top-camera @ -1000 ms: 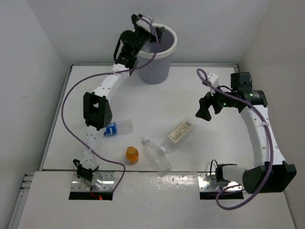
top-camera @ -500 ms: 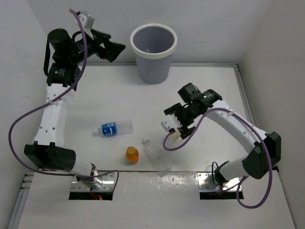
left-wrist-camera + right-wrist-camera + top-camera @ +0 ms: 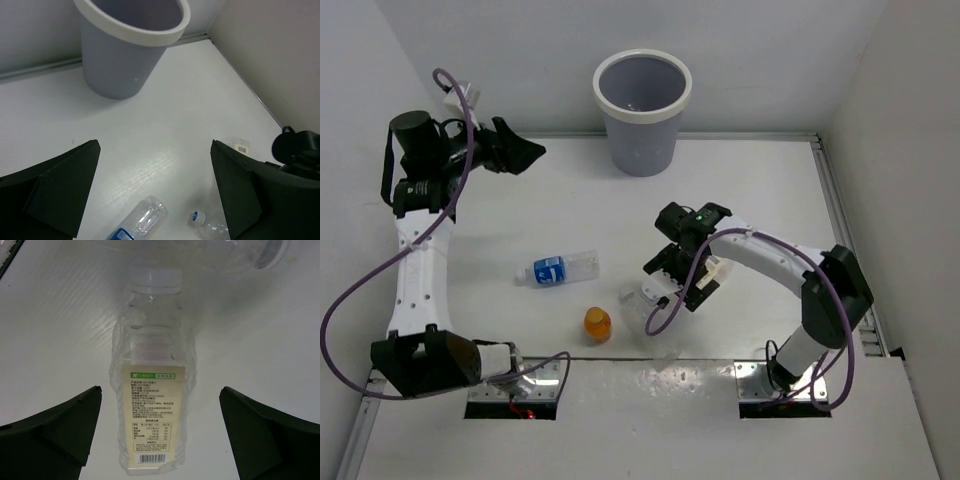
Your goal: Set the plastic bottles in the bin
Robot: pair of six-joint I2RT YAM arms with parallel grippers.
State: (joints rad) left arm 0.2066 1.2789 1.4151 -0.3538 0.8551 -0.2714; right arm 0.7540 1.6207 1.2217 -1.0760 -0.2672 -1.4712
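Cream-labelled bottle [image 3: 152,430] lies flat on the worktop [image 3: 770,180], well short of the bin [image 3: 642,145], between the spread fingers of your right gripper [image 3: 160,390], unclamped. Plain bottle [image 3: 645,318] crowds its cap and could get nudged; orange bottle [image 3: 597,323] lies farther from the bin than blue-labelled bottle [image 3: 560,268]. Your left gripper [image 3: 155,145] hangs spread and empty left of the bin; at least four to go, I judge.

legible text: none | cream-labelled bottle [image 3: 152,405], right wrist view: cream label with green header strip [image 3: 152,375], rows of tiny dark print, a small table, barcode [image 3: 151,458] at the foot, all too fine to read | blue-labelled bottle [image 3: 560,268], top view: blue label bears a white mark, unreadable
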